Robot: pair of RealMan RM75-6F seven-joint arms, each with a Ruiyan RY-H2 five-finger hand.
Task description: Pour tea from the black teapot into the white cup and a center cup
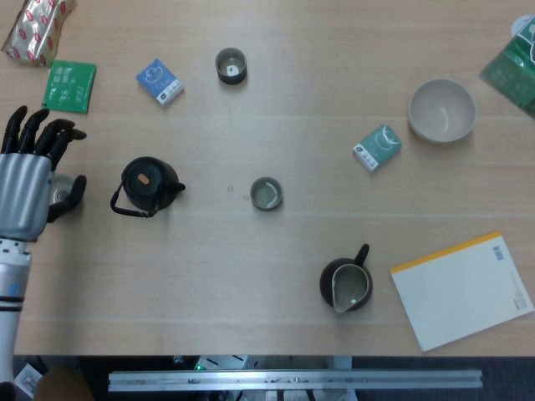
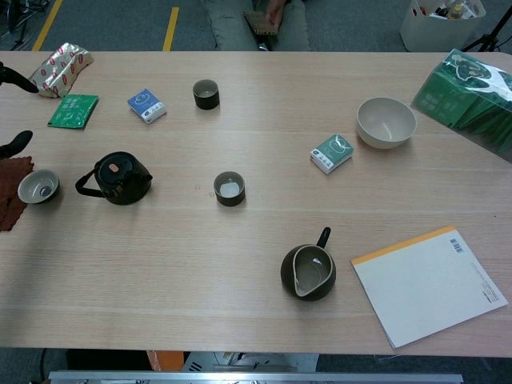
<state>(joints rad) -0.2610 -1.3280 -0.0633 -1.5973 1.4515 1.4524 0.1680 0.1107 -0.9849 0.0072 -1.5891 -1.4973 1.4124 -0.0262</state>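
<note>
The left hand [image 1: 29, 180] sits at the left edge of the head view, fingers spread and holding nothing, released and apart from the teapot [image 1: 147, 185]. In the chest view only dark fingertips [image 2: 16, 144] show at the far left edge. The right hand is in neither view.

The teapot stands upright on the surface [image 1: 276, 309] at left centre, lid on, handle toward the lower left, spout to the right. The white cup [image 2: 38, 186] stands just left of it in the chest view, beside a brown cloth [image 2: 10, 202]; in the head view the hand mostly hides it. The center cup [image 1: 266, 194] stands mid-frame, right of the teapot and well apart from it. Another dark cup [image 1: 231, 65] stands near the top.
</note>
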